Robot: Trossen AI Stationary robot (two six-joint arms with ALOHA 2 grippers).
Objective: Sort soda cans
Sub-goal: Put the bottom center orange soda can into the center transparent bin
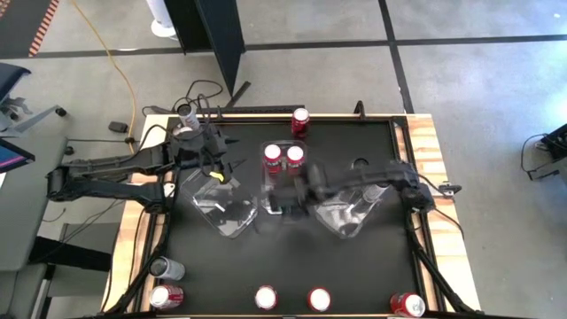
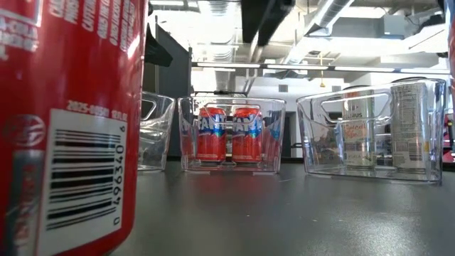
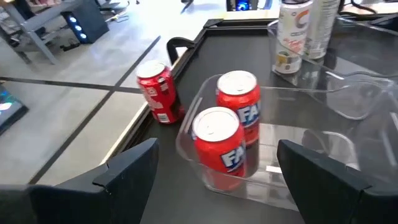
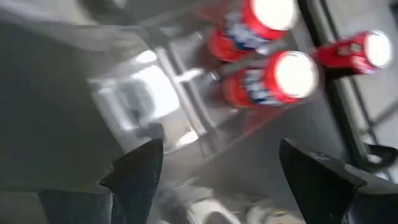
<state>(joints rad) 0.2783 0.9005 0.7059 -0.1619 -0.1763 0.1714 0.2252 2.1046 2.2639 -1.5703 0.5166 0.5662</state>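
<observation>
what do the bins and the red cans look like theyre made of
The bins look like clear, glossy hard plastic: the cans inside and the room behind show straight through their walls, and the rims catch highlights. The red cans look like thin metal, probably aluminium, with bare silvery tops and a smooth printed red coat with white lettering; a barcode shows on the nearest can.

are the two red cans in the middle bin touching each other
Apart. In the low view the two red cans stand side by side in the middle bin with a thin strip of background between them.
</observation>
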